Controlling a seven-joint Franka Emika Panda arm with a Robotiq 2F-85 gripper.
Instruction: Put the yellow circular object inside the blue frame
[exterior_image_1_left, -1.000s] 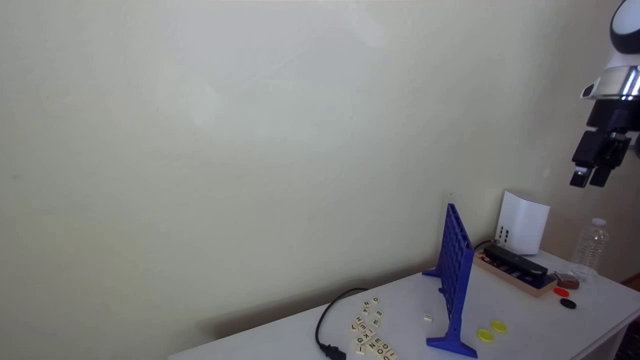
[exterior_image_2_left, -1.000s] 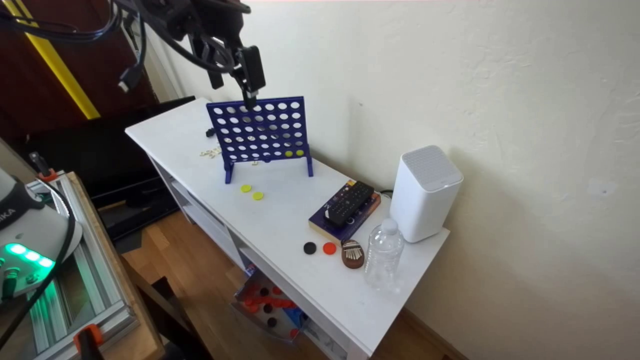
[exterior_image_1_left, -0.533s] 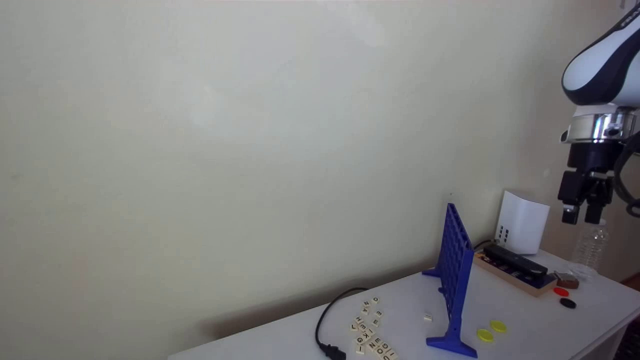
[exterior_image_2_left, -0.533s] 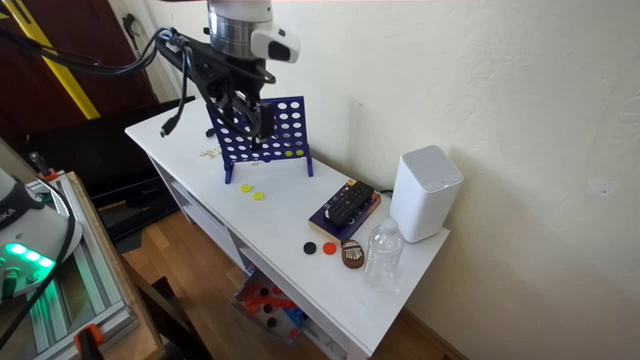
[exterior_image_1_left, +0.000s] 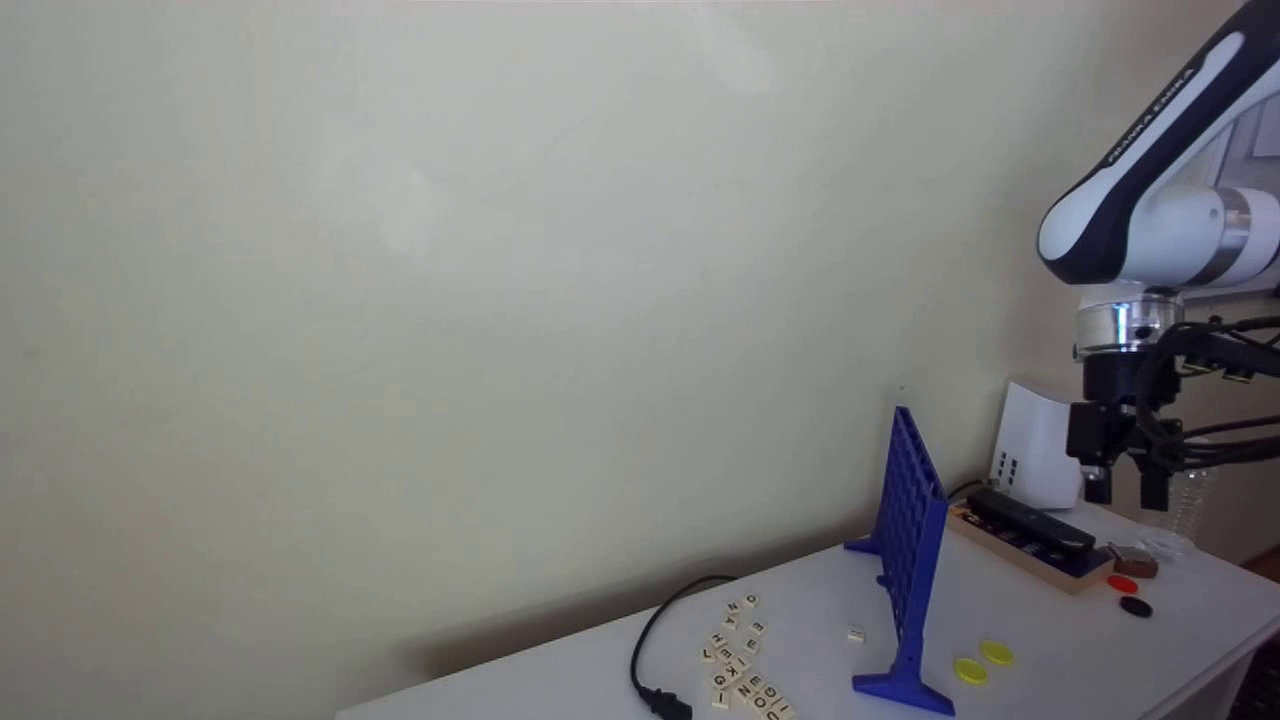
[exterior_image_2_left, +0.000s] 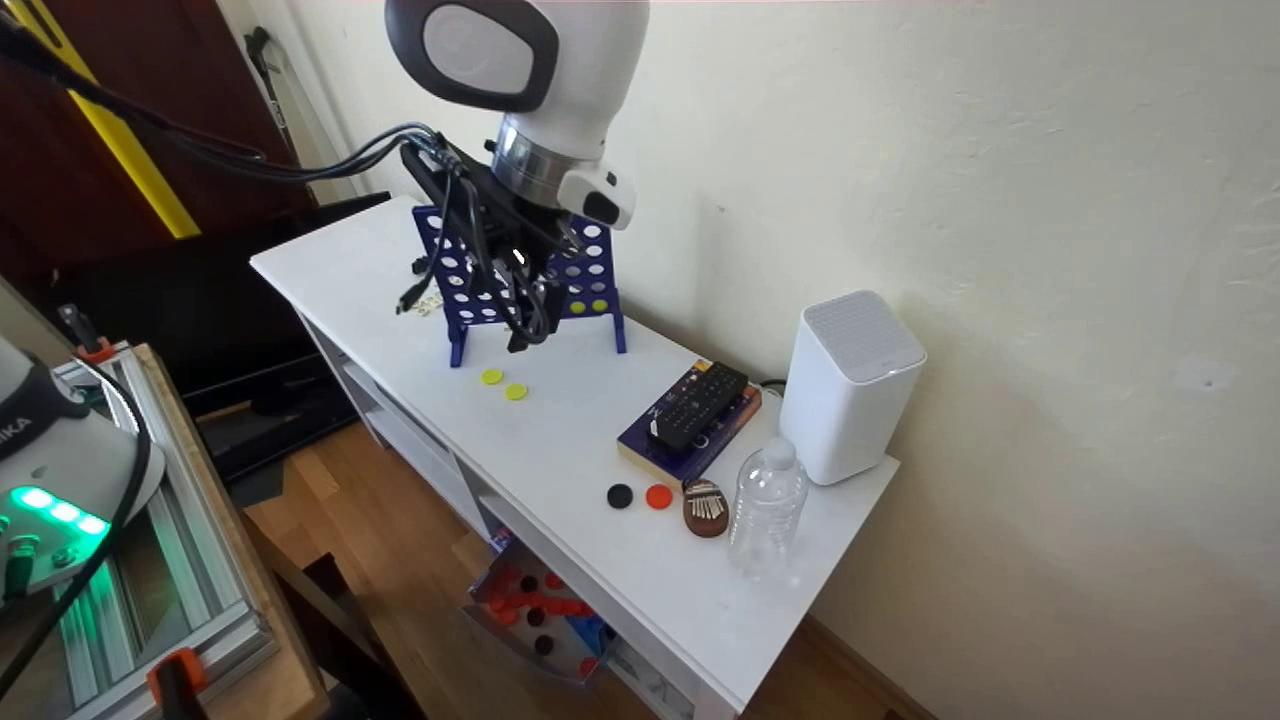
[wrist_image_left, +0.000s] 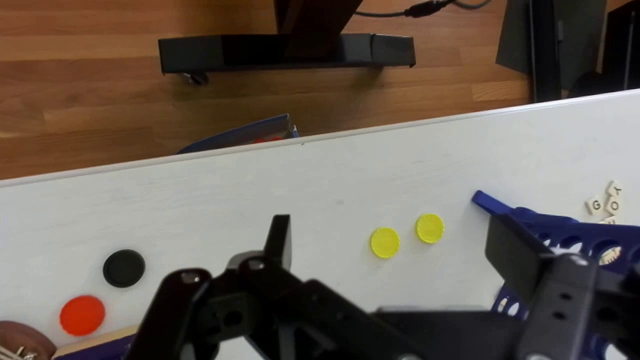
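Two yellow discs lie flat on the white table. They show in the wrist view as a nearer-to-centre disc (wrist_image_left: 385, 242) and a disc by the frame (wrist_image_left: 430, 228), and in both exterior views (exterior_image_1_left: 970, 671) (exterior_image_2_left: 516, 392). The blue frame (exterior_image_1_left: 908, 520) stands upright beside them; two more yellow discs (exterior_image_2_left: 588, 307) sit in its bottom row. My gripper (wrist_image_left: 396, 239) is open and empty, high above the table, with both loose discs between its fingers in the wrist view. It hides part of the frame (exterior_image_2_left: 598, 265) in an exterior view, where the gripper (exterior_image_2_left: 535, 325) hangs before it.
A black disc (exterior_image_2_left: 620, 496), a red disc (exterior_image_2_left: 659, 496), a brown thumb piano (exterior_image_2_left: 706, 508), a clear bottle (exterior_image_2_left: 768, 505), a book (exterior_image_2_left: 650, 440) with a remote (exterior_image_2_left: 700, 405) and a white router (exterior_image_2_left: 855, 400) stand on the table (exterior_image_2_left: 560, 450). Letter tiles (exterior_image_1_left: 735, 670) lie beyond the frame.
The arm has come down a long way, toward the table. My gripper has moved leftward in an exterior view, nearer the frame. The discs and frame have not moved.
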